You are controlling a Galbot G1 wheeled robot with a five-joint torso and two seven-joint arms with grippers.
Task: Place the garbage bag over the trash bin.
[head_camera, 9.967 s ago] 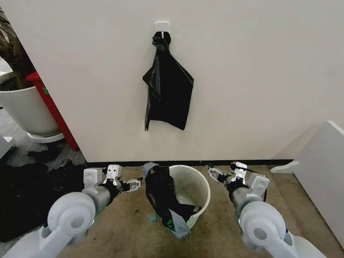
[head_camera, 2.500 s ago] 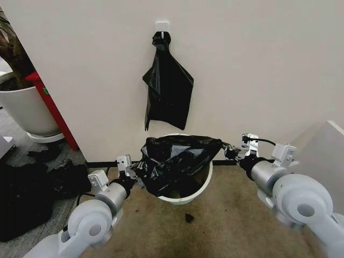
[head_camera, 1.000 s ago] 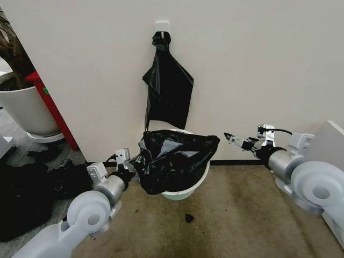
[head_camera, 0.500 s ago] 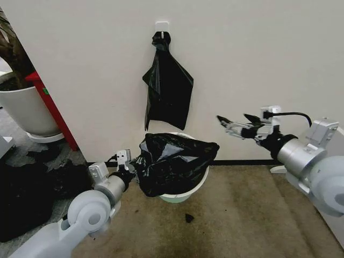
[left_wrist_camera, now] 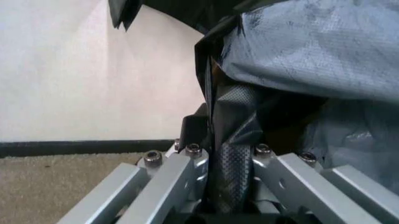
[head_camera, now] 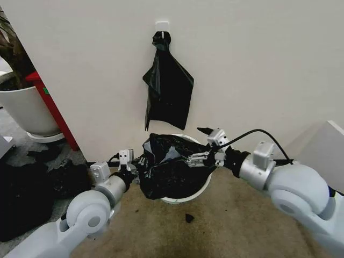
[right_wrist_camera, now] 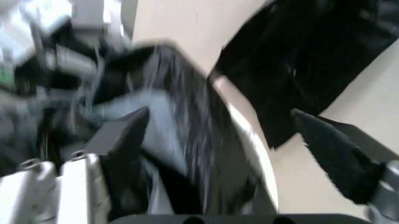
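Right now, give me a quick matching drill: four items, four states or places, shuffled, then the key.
Items:
1. garbage bag
2. left gripper
3. right gripper
4. narrow knotted sack

States or places:
A. open, fingers spread over the far side of the trash bin
B. hanging from a white wall hook above the bin
C. shut on a fold of black plastic at the bin's left side
D. draped across the bin's mouth, crumpled

Pairs: 1-D, 2-C, 3-A, 4-B
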